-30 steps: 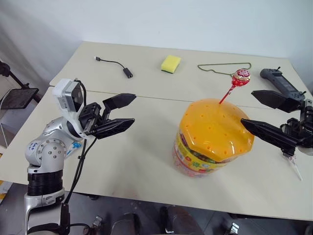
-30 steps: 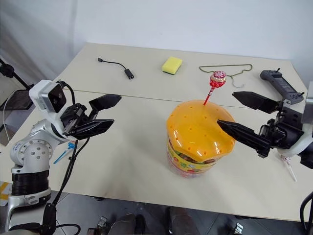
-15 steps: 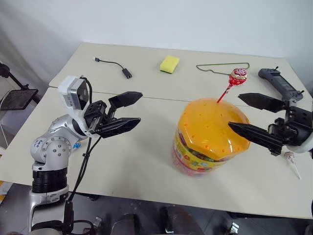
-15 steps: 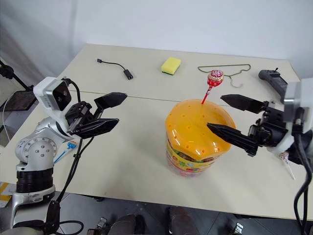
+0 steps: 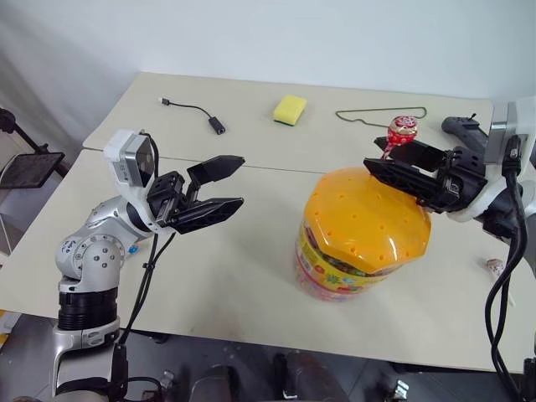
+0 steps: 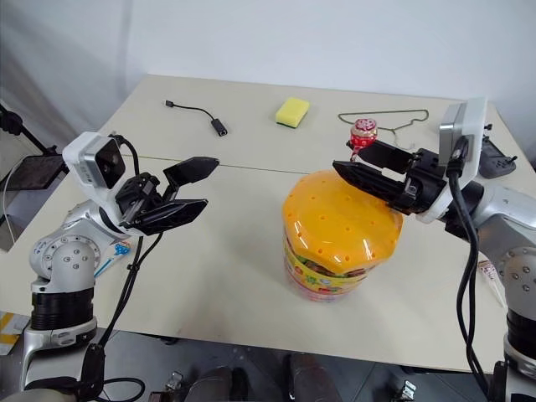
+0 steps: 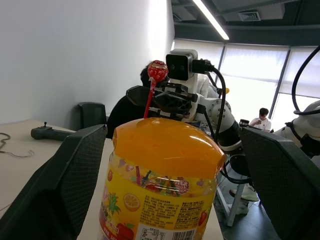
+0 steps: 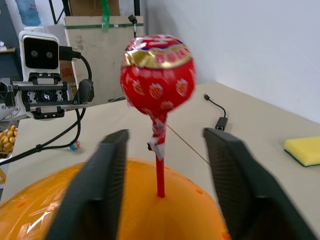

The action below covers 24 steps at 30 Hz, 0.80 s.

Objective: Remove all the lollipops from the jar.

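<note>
Jar (image 5: pixel 362 239): clear plastic tub, yellow-and-red label, domed orange lid with small holes; upright on the near counter (image 5: pixel 234 276), towards its right half.
Lollipop in jar (image 5: pixel 401 131): red shiny wrapper, red stick; planted upright in a hole near the far edge of the lid, head well above the dome.
Lollipop on counter, right (image 5: pixel 494 266): lying flat near the right edge, beside the right arm; partly hidden by a black cable.
Blue stick on counter, left (image 6: pixel 109 261): thin blue stick lying behind the left arm; candy head visible.
Right pincer (image 8: pixel 160 175): over the far side of the lid, one finger on each side of the red stick below the candy; fingers apart, not touching the stick in the right wrist view; nothing gripped.
Left pincer (image 5: pixel 219 186): hovering above the counter to the left of the jar, well apart from it, pointing towards it; fingers spread wide, holding nothing.
Sponge (image 5: pixel 291 108): yellow, on the far counter, centre.
Cable adapter (image 5: pixel 197 111): black, far counter, left of the sponge.
Wire hanger (image 5: pixel 381 114): thin, far counter, right of the sponge, behind the lollipop head.
Controller (image 5: pixel 469 134): dark handheld unit, far right corner, partly covered by the right arm.
Obstructions: right arm and its cable cover the right edge of the counter.
</note>
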Available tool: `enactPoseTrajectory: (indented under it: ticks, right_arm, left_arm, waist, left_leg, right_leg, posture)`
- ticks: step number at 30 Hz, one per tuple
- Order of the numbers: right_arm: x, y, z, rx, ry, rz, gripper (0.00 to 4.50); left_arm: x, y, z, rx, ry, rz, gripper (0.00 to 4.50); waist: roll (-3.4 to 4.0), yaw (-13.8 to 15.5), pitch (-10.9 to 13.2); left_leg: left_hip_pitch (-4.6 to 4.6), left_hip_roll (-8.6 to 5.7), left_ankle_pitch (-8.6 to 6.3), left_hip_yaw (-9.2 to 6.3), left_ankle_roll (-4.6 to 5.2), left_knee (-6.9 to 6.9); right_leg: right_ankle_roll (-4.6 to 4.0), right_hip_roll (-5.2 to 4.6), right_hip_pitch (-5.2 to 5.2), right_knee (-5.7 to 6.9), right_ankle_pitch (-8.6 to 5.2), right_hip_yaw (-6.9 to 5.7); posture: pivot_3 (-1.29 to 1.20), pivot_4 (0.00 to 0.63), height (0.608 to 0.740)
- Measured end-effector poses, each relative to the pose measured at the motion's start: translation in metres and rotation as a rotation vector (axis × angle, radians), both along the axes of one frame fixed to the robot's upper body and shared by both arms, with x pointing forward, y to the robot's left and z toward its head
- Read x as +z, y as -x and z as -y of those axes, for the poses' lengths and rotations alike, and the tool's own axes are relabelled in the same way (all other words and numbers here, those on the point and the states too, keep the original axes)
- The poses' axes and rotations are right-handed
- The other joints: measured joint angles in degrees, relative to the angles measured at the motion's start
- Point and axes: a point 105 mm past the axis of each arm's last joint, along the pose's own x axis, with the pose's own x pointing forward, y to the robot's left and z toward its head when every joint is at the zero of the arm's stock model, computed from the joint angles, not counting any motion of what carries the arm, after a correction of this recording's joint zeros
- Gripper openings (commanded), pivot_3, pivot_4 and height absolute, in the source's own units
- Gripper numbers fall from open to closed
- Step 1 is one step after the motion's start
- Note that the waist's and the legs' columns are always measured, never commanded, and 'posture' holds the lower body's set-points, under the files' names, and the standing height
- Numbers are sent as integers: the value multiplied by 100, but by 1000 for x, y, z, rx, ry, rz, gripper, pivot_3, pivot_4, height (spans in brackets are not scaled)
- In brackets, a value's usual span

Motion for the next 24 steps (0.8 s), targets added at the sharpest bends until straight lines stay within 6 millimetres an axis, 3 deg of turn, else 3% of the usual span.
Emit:
enactPoseTrajectory:
  ticks: [4, 9, 15, 20, 22, 24]
  right_arm:
    - [2, -1, -2, 19, -30, 5, 47]
    - [11, -5, -2, 42, -136, 18, 47]
    - [51, 12, 24, 33, -193, 95, 47]
    - [58, 17, 73, -148, -199, 45, 47]
    - [37, 20, 104, -314, -78, -39, 47]
    - [-6, 22, 153, -561, 100, -229, 47]
  left_arm:
    - [0, 0, 0, 1, 0, 1, 4500]
    - [1, 0, 1, -5, 5, 4, 4500]
    - [7, 6, 5, -64, -8, 43, 4500]
    - [8, 9, 8, -125, -35, 70, 4500]
    - [7, 11, 14, -148, -80, 119, 4500]
    - [0, 11, 16, -143, -174, 213, 4500]
  waist:
    - [0, -6, 0]
    - [2, 2, 1]
    - [5, 39, 3]
    - [5, 57, 3]
    - [5, 83, 3]
    - [3, 164, 1]
  left_leg:
    - [2, 0, 3, 1, -2, 0]
    - [-1, -1, 4, 3, 0, 2]
    - [-35, 0, 2, -4, 1, 0]
    - [-49, -1, -3, -2, 9, 0]
    - [-49, -1, -3, -6, 9, -3]
    - [-49, -3, -3, -5, 7, -10]
  right_leg:
    - [-1, 0, 0, 5, 1, 0]
    - [-2, -1, -1, 5, 1, 1]
    - [-2, 0, -23, -7, 1, -4]
    - [-2, -1, -25, -26, 1, -2]
    - [-1, 0, -25, -30, 1, -3]
    - [0, 2, -19, -47, 0, -2]
  posture:
    - [0, 150, 740]
    - [0, 150, 740]
    - [0, 150, 740]
    - [0, 150, 740]
    - [0, 150, 740]
    - [0, 150, 740]
